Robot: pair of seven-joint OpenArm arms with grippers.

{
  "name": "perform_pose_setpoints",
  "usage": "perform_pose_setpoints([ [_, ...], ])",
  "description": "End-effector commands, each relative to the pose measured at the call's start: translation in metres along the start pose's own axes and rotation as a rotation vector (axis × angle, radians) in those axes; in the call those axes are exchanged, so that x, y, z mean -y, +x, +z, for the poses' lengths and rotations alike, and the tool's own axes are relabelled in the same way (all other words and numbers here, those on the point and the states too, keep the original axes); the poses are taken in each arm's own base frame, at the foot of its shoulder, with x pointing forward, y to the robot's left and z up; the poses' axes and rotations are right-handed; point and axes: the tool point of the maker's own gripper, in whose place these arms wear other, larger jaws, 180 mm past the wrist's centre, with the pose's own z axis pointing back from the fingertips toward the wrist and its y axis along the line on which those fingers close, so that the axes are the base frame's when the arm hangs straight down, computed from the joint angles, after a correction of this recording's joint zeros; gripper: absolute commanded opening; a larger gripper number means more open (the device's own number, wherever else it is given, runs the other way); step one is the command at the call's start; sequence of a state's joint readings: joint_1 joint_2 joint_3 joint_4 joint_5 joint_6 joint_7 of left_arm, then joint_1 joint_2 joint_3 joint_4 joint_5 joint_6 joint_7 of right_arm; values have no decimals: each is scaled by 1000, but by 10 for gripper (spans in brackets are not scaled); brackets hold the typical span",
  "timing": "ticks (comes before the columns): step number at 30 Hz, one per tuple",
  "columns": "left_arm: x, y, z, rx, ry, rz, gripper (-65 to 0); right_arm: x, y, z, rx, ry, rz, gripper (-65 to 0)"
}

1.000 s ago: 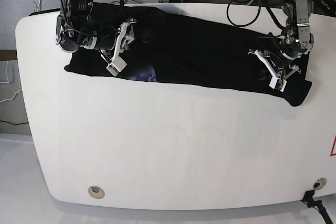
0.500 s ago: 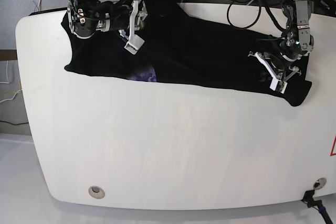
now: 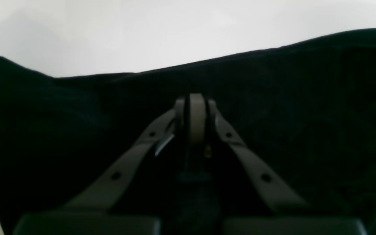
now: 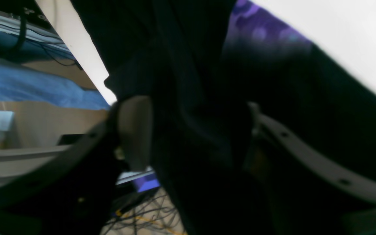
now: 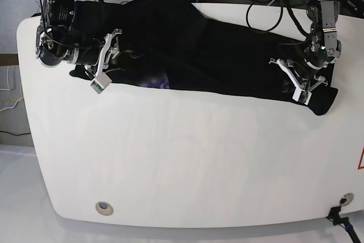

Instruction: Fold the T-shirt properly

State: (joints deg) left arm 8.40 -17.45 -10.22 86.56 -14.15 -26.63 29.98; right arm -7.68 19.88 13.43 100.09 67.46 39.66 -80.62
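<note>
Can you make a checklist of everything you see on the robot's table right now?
Surface: white table, mostly bare, with a round fitting near the front edge.
Job's things: black T-shirt spread in a long band across the back; a purple print peeks out.
Clutter: nothing seen.
Grippers: left gripper shut, on the shirt's end; right gripper with fabric between its jaws.
Cables: black cables behind the table.
Surroundings: grey floor and equipment beyond the back edge.

One T-shirt (image 5: pixel 227 64), two end effectors, one table (image 5: pixel 187 163).
</note>
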Motion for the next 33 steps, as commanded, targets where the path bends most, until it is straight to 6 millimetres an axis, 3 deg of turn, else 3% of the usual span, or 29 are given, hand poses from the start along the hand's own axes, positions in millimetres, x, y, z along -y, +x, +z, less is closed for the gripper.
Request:
perform_pose_setpoints([
  [1,-5,10,4,38,8,-8,-650,0,-9,2,-9,-20,1,-400],
  [4,-5,11,5,40,9,-8,-650,6,-32,-9,-76,-83,-24,-647],
  [11,-3,1,6,19,5,-5,-650,30,-62,-9,-221,-244,-14,-650],
  [21,4,-29,13,-41,-7,8,-650,104,-53,-2,-280,-446,-21,-650],
  [25,4,-29,13,-42,-6,10,-650,125,-48,-1,-305,-489,-36,-650],
  [29,3,-21,12,-24,-4,5,-650,129,-45,-2,-305,-489,-45,-650],
  [33,-10,30,28,97,47,-44,-650,128,-46,-3,-302,-484,-46,-650],
])
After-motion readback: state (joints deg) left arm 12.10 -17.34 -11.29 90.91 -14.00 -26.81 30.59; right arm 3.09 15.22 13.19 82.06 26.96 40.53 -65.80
